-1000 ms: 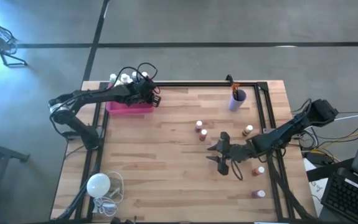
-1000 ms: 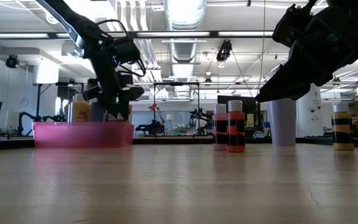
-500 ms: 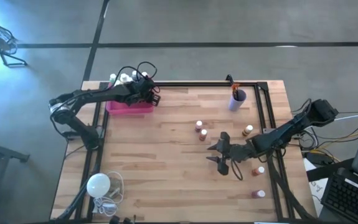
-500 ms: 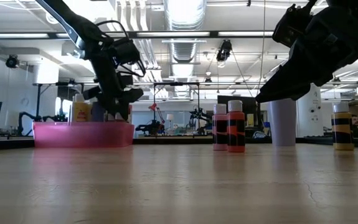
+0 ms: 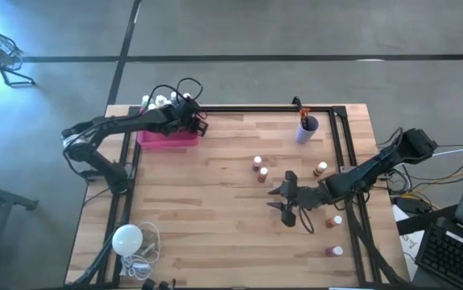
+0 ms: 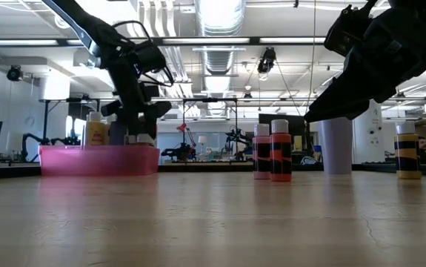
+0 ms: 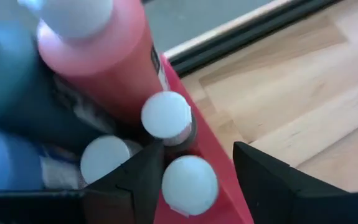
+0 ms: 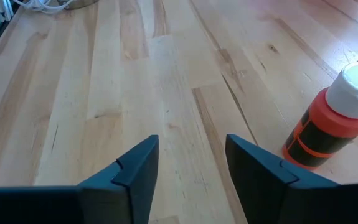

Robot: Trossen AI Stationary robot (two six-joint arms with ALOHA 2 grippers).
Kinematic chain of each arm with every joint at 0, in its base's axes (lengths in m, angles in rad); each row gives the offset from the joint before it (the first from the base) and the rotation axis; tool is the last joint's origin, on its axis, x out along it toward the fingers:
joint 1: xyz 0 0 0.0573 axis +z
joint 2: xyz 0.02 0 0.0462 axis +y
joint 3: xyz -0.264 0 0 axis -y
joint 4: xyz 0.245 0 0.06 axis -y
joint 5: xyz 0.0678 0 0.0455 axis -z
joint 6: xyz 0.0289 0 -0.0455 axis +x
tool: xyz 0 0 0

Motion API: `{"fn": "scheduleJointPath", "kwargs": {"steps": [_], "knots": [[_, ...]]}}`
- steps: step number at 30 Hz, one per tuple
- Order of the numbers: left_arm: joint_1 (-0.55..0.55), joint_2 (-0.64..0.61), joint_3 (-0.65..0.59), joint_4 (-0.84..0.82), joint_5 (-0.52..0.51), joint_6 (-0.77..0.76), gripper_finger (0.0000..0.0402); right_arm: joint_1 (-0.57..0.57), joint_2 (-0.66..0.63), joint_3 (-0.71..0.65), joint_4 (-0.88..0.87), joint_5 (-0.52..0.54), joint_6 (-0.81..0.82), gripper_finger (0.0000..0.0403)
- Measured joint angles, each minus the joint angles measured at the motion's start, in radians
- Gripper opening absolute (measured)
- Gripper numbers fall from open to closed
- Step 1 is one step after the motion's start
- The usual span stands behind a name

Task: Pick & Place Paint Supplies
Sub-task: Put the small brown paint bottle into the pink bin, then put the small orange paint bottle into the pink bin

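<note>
Lifted slightly since a second ago: left gripper [image 5: 201, 125], now higher over the pink bin [image 5: 167, 138] at the bench's far-left corner; low view shows its fingers [image 6: 140, 119] raised clear of the bin rim. Fingers apart, a white-capped bottle between them; left wrist view looks down on white-capped bottles [image 7: 166, 115] packed in the bin against its wall, plus a larger red bottle [image 7: 113, 59] beside them. Right gripper [image 5: 283, 203] unchanged, parked above mid-bench toward the right edge, fingers [image 8: 138, 168] spread over bare wood [image 8: 104, 74], holding nothing. One orange bottle [image 8: 328, 121] just ahead of it. Two small bottles [image 5: 259, 167] stand mid-bench, three more [image 5: 333, 234] near the right edge. Lavender cup [image 5: 307, 129] with brushes at far edge, right of centre. White bulb [image 5: 126, 239] with cord at near-left corner.
</note>
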Motion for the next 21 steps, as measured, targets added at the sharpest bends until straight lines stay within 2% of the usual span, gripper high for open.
{"fn": "scheduleJointPath", "kwargs": {"steps": [6, 11, 21], "knots": [[0.0, -0.051, 0.044, -0.024, 0.006, 0.032, 0.0198, 0.0, 0.0, 0.0, 0.0, 0.0, 0.003, 0.0173], [-0.002, -0.096, 0.103, -0.081, 0.023, 0.035, 0.0197, 0.0, 0.0, -0.001, -0.001, -0.001, 0.003, 0.0183], [-0.017, -0.175, 0.17, -0.097, 0.298, 0.03, 0.0197, 0.0, -0.002, -0.001, -0.001, -0.027, 0.002, 0.0201]]}}
